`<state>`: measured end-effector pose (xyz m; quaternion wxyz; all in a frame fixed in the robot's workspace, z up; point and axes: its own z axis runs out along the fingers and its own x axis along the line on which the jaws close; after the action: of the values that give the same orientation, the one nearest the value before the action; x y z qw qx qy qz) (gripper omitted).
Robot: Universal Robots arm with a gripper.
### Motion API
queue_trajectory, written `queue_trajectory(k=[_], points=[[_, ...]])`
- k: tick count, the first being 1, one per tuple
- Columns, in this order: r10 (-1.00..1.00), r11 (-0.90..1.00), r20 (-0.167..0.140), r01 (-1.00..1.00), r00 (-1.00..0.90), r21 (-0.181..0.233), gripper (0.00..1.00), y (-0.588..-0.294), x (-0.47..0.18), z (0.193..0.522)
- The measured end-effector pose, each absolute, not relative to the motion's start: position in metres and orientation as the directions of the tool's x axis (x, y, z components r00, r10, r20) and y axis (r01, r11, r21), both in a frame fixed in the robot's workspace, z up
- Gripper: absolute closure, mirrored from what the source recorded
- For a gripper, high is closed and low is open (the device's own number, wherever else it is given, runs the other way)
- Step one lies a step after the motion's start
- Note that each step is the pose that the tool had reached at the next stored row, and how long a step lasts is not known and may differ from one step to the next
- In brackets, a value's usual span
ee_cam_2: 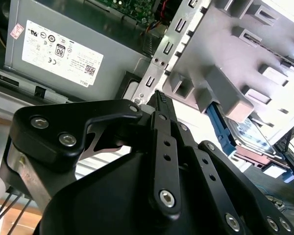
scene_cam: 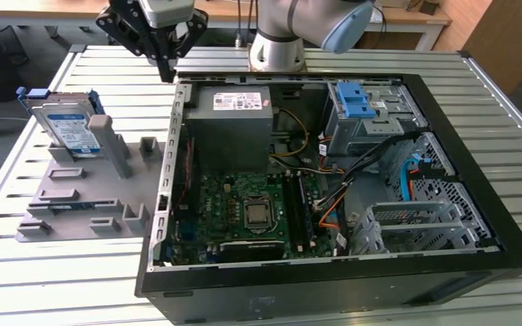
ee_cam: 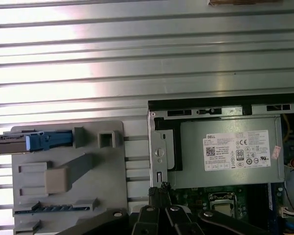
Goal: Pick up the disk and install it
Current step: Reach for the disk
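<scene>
The work stands at the very start of the pick-up. The disk (scene_cam: pixel 68 129) is untouched, seated on edge in a slot of the grey holder (scene_cam: pixel 71 197). That holder lies on the slatted metal tabletop (scene_cam: pixel 52 278), at the exterior view's left of the open computer case (scene_cam: pixel 492 224). The claw (scene_cam: pixel 166 69) hangs in the air over the gap between holder and case, near the case corner where the grey power supply (scene_cam: pixel 234 115) sits. It is well apart from the disk and carries nothing, and its fingers are pressed together tip to tip, as both wrist views show past the black linkage. In my judgement the grasp calls for the fingers to spread first. The claw would then need to come across to the holder and down over the disk's upper edge, lined up so the pads close on its two broad faces (the blue carrier bracket frames that edge, so there is little bare metal to aim for). The disk stands upright, leaning back a touch, with its labelled face turned toward the exterior camera and a thin edge uppermost. Its long axis appears to run up and down, though the holder's posts hide its foot, so I would not swear to it. The drive cage (scene_cam: pixel 379 119) inside the case has no disk in it that I can see.
</scene>
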<state>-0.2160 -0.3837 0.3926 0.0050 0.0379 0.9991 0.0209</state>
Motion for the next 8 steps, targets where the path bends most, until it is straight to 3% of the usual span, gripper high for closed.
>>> queue_trajectory(k=[8], points=[[0.076,0.996,-0.009,0.076,-0.997,0.042,0.89,-0.3788,-0.2276,0.3925]])
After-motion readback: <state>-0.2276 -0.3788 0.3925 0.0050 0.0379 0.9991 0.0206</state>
